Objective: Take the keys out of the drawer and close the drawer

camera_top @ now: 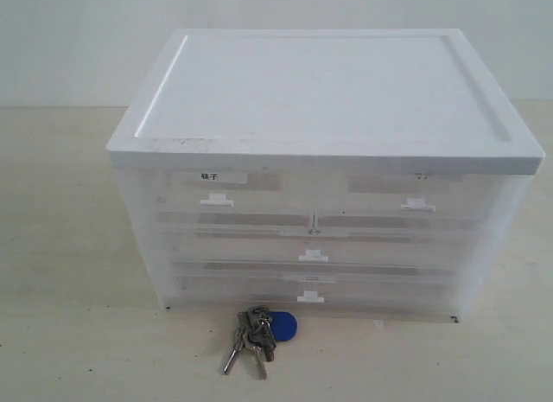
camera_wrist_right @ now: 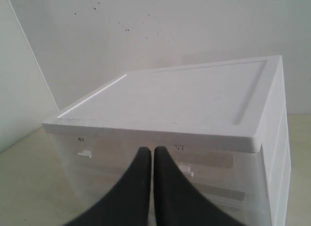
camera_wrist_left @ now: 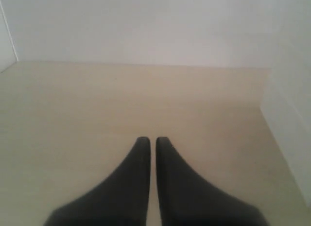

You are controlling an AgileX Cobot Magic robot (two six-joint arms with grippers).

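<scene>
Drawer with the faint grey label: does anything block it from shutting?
Nothing visible. The translucent half-width drawer looks flush; the silver keys with the round blue fob lie on the pale table before the white-topped cabinet.

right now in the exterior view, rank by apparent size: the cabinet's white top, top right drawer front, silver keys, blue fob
1. white top
2. top right drawer front
3. silver keys
4. blue fob
Keys and fob sit nearest the camera, yet the gaps are clear.

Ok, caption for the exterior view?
Keys on the table before the cabinet, top-right drawer shut, no arms visible.
</scene>
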